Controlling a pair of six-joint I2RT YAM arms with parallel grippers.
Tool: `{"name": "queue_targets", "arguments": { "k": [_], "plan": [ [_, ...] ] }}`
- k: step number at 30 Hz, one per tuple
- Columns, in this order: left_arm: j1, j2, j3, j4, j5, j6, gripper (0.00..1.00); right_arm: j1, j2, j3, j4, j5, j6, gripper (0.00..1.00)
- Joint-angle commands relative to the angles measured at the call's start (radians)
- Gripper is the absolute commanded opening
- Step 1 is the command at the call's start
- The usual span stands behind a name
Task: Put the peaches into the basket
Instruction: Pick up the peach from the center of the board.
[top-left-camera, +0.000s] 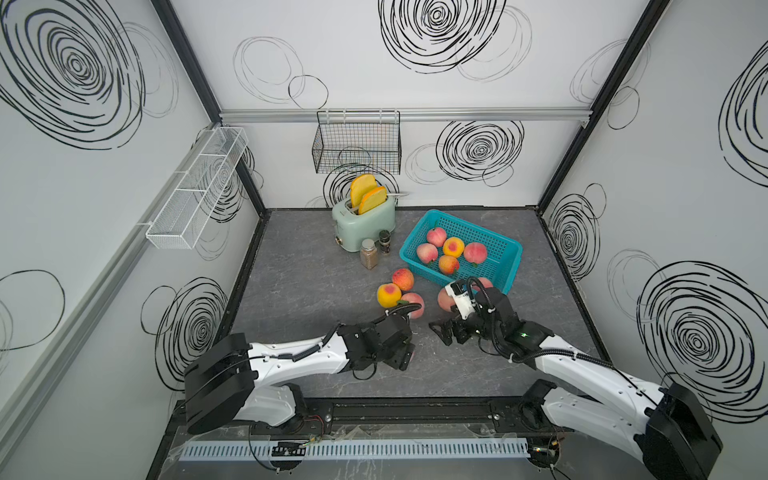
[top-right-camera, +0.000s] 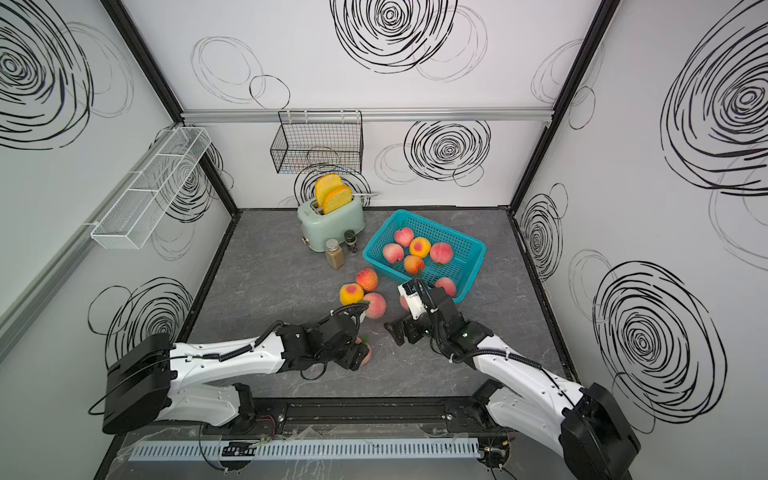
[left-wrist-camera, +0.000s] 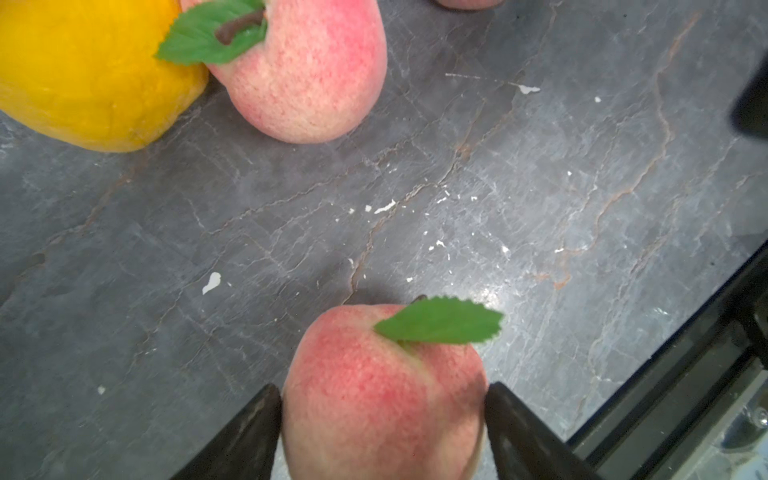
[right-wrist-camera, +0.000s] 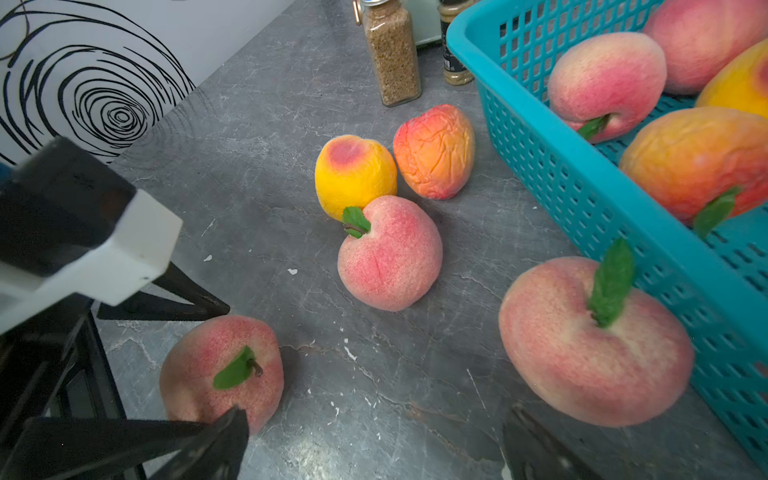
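In both top views the teal basket (top-left-camera: 510, 248) is sitting at the far right of the table (top-left-camera: 316, 291), next to a toaster (top-left-camera: 365, 220). Five peaches (top-left-camera: 453, 246) are showing inside it (a sixth is peeking out behind the right arm (top-left-camera: 582, 365), can't tell if it's in or out). Three more are huddling on the table in front. The right end effector (top-left-camera: 441, 331) is hanging wide open, holding nothing, very near the left end effector (top-left-camera: 400, 358).

Left wrist view: both fingers (left-wrist-camera: 257, 432) are pressing the sides of a leafy pink peach (left-wrist-camera: 374, 395), so the left one is gripping it. The peach seems to be resting on the table, well apart from the basket.

Right wrist view: a big flat peach (right-wrist-camera: 594, 345) is lying just beside the basket's outer wall, and two spice jars (right-wrist-camera: 392, 54) are standing behind the loose three.

What I'm worrying about: that's just two narrow fingers on a round fuzzy fruit, so it could squirt out on the lift. The arms are crowding each other, so the carry toward the basket could clip the right arm or knock the big flat peach. A light plastic basket could also skid if bumped.

Writing: nothing readable. The darker jar (right-wrist-camera: 455, 45) is wearing a label (right-wrist-camera: 448, 62), too small to make out.
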Motion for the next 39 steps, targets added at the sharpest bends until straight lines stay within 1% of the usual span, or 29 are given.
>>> {"name": "queue_targets", "arguments": {
  "k": [1,5,10,15,27,31,39],
  "plan": [
    [0.012,-0.004,-0.014,0.025,-0.002,-0.006,0.76,0.006,-0.012,-0.016,0.014,0.003,0.002,1.00],
    [0.027,-0.014,-0.024,0.037,0.013,-0.006,0.70,0.005,-0.015,-0.015,0.017,0.009,0.004,1.00],
    [0.047,-0.038,-0.029,0.045,0.038,-0.002,0.65,0.005,-0.015,-0.013,0.019,0.008,0.004,1.00],
    [0.071,-0.062,-0.026,0.043,0.059,0.006,0.63,0.005,-0.015,-0.004,0.020,0.011,0.000,1.00],
    [0.111,-0.106,0.002,0.031,0.099,0.026,0.62,0.002,-0.015,0.027,0.009,0.016,-0.027,0.99],
    [0.141,-0.117,0.008,0.050,0.148,0.030,0.62,0.001,-0.023,0.038,0.007,0.013,-0.043,0.99],
    [0.226,-0.125,0.022,0.089,0.254,0.045,0.61,0.002,-0.039,0.035,0.050,-0.040,-0.075,0.99]
  ]
}}
